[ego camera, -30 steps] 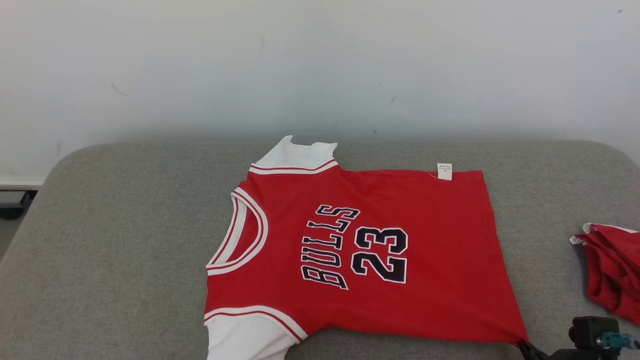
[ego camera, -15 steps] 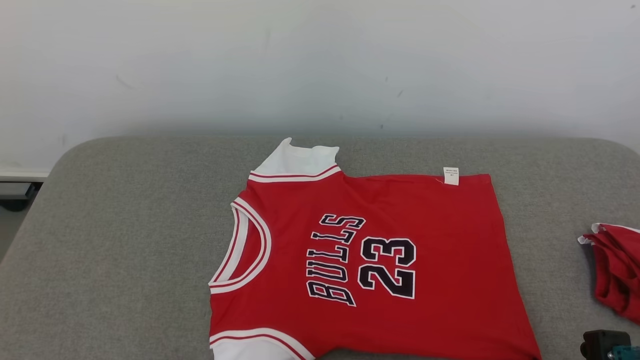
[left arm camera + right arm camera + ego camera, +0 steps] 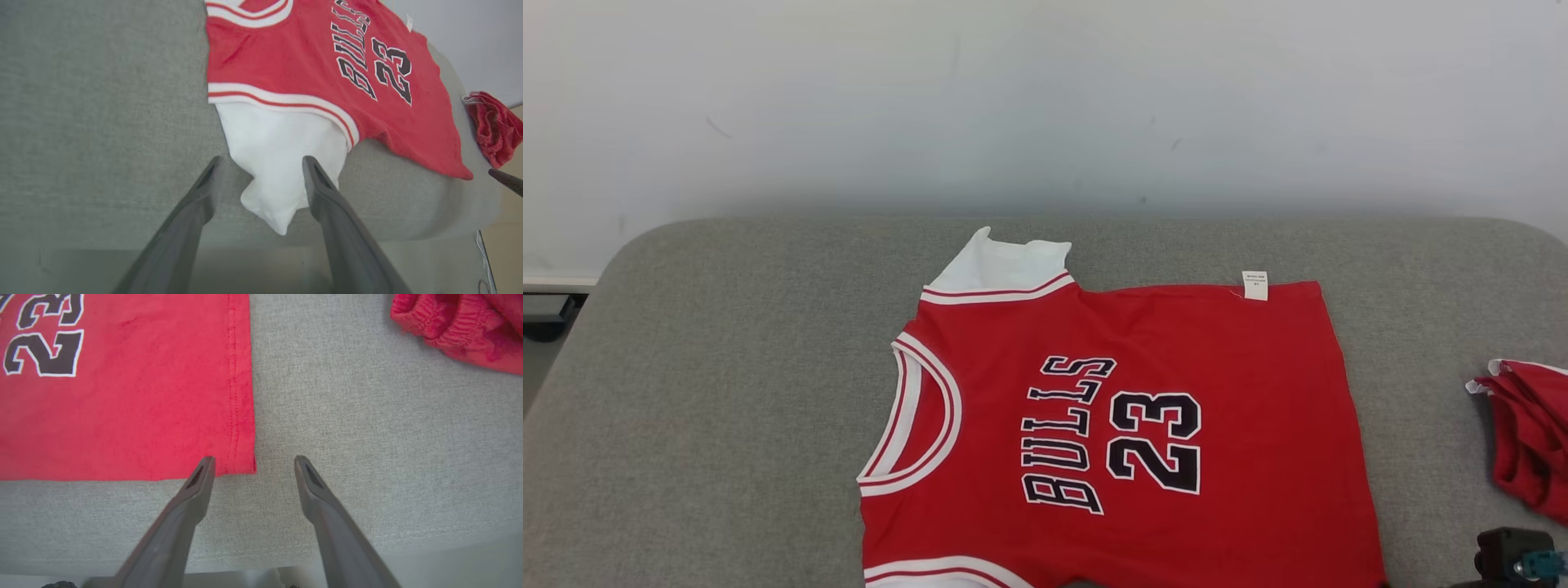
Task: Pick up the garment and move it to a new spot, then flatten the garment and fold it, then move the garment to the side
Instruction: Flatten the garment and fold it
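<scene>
The garment (image 3: 1127,408) is a red jersey with white sleeves, printed BULLS 23, spread flat on the grey padded surface (image 3: 727,367) with its neck to the left. In the left wrist view my left gripper (image 3: 259,163) is open. The jersey's (image 3: 310,61) near white sleeve (image 3: 278,151) lies loose between its fingers and droops over the front edge. In the right wrist view my right gripper (image 3: 254,460) is open at the near hem corner of the jersey (image 3: 122,416), with the corner lying flat between the fingertips.
A second red garment (image 3: 1531,441) lies bunched at the right edge of the surface and also appears in the wrist views (image 3: 494,126) (image 3: 461,326). A white wall stands behind. The surface's rounded front edge (image 3: 408,212) runs just under both grippers. Bare grey padding stretches to the left.
The dark fingertip that touched the jersey's near right hem corner has left the head view. The whole picture has shifted slightly, so the camera moved. The jersey's near side lies closer to the front edge than before.
</scene>
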